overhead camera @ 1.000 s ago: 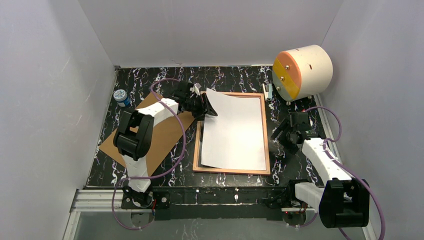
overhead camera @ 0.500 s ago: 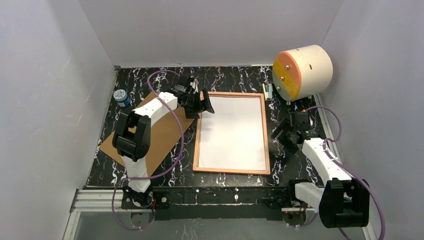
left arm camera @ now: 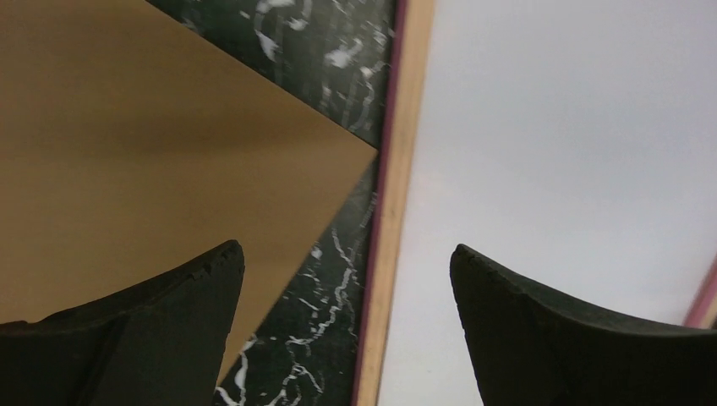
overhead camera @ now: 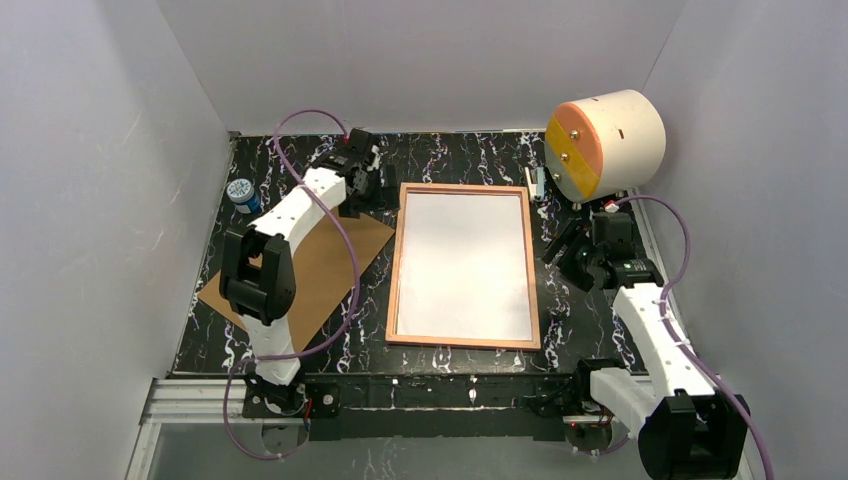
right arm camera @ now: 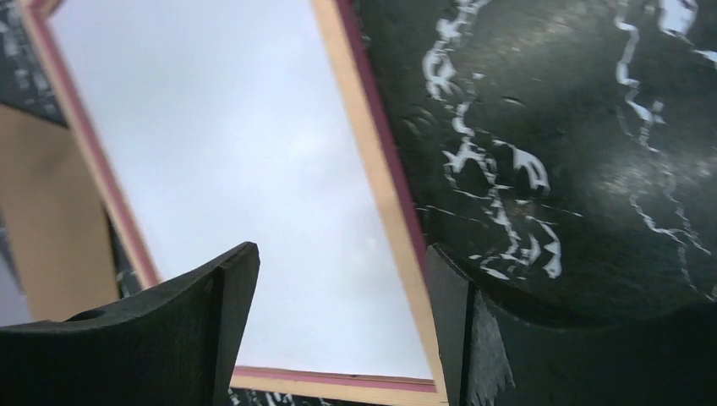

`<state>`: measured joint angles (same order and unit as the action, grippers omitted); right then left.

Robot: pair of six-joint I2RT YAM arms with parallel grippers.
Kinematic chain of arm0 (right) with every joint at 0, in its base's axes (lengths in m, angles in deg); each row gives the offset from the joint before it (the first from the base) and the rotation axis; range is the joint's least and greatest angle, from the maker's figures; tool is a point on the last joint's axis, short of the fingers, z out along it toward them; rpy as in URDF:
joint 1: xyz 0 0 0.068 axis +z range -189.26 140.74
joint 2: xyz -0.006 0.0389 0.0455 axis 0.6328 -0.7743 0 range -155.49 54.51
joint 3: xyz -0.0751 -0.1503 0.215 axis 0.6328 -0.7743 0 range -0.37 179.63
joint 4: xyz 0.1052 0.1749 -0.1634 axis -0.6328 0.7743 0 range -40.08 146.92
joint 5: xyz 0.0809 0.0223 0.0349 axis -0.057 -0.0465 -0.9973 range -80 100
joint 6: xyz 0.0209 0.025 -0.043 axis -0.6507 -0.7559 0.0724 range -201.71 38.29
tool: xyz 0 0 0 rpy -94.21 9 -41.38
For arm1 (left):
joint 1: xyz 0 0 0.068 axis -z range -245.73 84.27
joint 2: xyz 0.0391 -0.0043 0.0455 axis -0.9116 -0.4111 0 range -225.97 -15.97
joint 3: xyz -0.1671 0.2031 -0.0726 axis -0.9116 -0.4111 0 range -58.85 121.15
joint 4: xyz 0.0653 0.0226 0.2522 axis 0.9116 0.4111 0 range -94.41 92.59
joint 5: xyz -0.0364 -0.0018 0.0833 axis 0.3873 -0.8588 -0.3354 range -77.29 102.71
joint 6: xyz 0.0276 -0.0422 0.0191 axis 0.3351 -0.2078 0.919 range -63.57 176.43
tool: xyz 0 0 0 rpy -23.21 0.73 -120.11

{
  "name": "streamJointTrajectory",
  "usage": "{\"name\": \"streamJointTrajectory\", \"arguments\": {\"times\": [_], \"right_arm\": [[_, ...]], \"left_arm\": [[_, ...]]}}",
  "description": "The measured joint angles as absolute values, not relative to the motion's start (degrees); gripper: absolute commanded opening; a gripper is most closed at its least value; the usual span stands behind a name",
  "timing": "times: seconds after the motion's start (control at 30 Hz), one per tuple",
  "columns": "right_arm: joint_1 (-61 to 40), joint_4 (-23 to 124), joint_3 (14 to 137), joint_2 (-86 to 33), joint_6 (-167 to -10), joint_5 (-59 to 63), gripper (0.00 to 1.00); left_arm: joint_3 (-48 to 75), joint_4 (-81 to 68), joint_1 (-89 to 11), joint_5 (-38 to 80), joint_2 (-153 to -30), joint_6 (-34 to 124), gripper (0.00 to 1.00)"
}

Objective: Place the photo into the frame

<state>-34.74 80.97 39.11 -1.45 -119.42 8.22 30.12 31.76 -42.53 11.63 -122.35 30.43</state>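
The frame (overhead camera: 395, 262) lies flat in the middle of the table with its light wood back up. The photo (overhead camera: 465, 262) lies inside it, plain white back up, flat within the rim. My left gripper (overhead camera: 383, 190) is open just off the frame's far left corner, holding nothing. In the left wrist view my left gripper (left arm camera: 347, 248) straddles the frame's edge (left arm camera: 397, 169), with the photo (left arm camera: 550, 127) to the right. My right gripper (overhead camera: 562, 243) is open beside the frame's right side. Seen from the right wrist, my right gripper (right arm camera: 342, 249) hangs over the photo (right arm camera: 237, 127) and frame rim (right arm camera: 372, 169).
A brown backing board (overhead camera: 300, 265) lies at an angle left of the frame, under the left arm. A white drum with an orange and yellow face (overhead camera: 605, 145) sits at the back right. A small blue-lidded jar (overhead camera: 241, 193) stands at the far left. White walls surround the table.
My left gripper let go of the photo's far left corner and opened. The photo dropped flat into the frame. The left gripper drew back and left; the right gripper shifted slightly.
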Motion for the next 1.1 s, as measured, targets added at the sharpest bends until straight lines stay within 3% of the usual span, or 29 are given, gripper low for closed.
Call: {"name": "streamJointTrajectory", "arguments": {"times": [0.13,0.27,0.43,0.63,0.8,1.03,1.1], "right_arm": [[-34.7,78.1,39.9,0.1,-120.5,0.6,0.81],[-31.8,74.7,39.9,-1.0,-123.9,-5.2,0.83],[-17.6,68.5,40.1,-5.4,-129.8,-4.5,0.8],[0.2,60.4,44.9,-19.2,-139.2,-0.5,0.77],[11.5,55.5,57.0,-34.8,-145.0,3.3,0.77],[17.6,50.2,68.5,-50.7,-150.7,4.3,0.75],[17.9,49.8,71.2,-54.7,-151.9,4.2,0.69]], "left_arm": [[33.7,34.4,-46.2,6.0,-122.3,34.4,0.98],[35.1,34.2,-51.2,2.1,-122.3,38.3,0.98],[35.0,32.7,-57.1,-0.9,-123.1,41.5,0.98],[32.0,29.4,-64.5,-1.7,-125.0,44.5,0.98],[28.2,25.9,-71.9,0.7,-126.7,44.9,0.98],[24.2,21.0,-78.7,4.9,-129.2,44.9,0.98],[23.4,20.2,-79.8,5.7,-129.2,44.9,0.99]]}}
